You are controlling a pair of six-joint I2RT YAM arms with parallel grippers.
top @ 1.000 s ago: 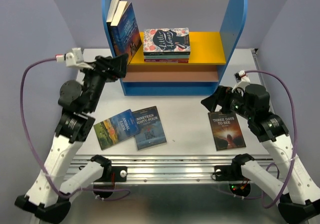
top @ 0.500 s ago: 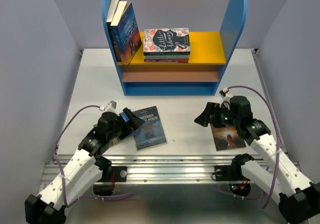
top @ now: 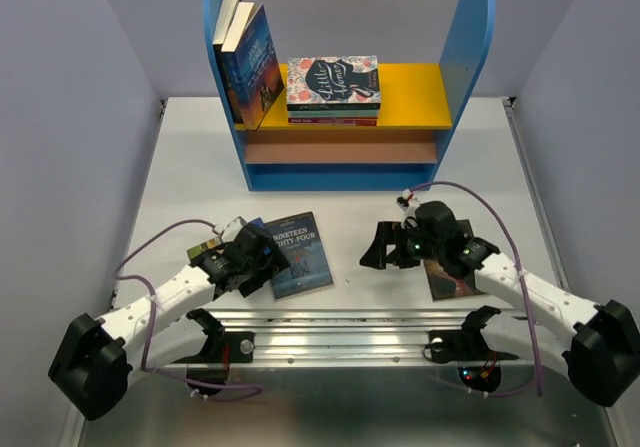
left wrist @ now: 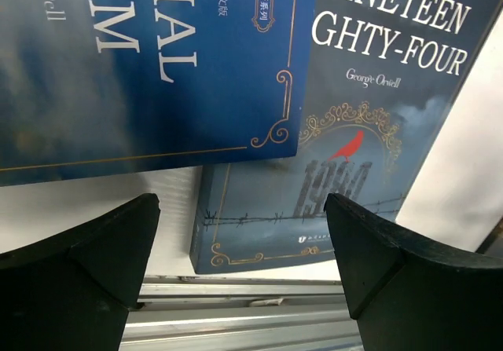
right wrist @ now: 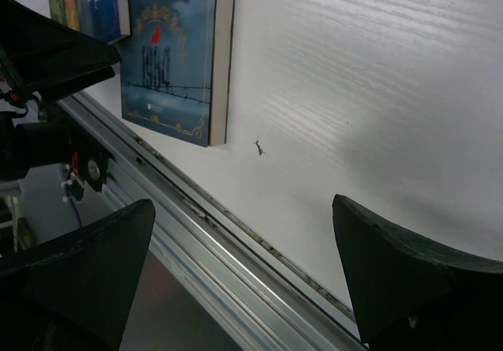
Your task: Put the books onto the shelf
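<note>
A white table (top: 350, 182) between grey walls carries everything. The shelf (top: 470, 57) stands at the far edge, well beyond both pincers. On its upper level, two dark books (top: 250, 62) lean upright against the left side, beside a floral stack (top: 333, 87) lying flat.

Three more books lie flat near the front of the table. The Nineteen Eighty-Four book (top: 303, 257) lies between the pincers, just right of the left pincer (top: 262, 254) and left of the right pincer (top: 375, 252). The Animal Farm book (left wrist: 157, 53) lies directly under the left pincer, its corner overlapping the Nineteen Eighty-Four book. A dark-covered book (top: 452, 279) sits behind the right pincer, partly hidden under that arm.

Both pincers hang low over the table with jaws spread wide, gripping nothing.
</note>
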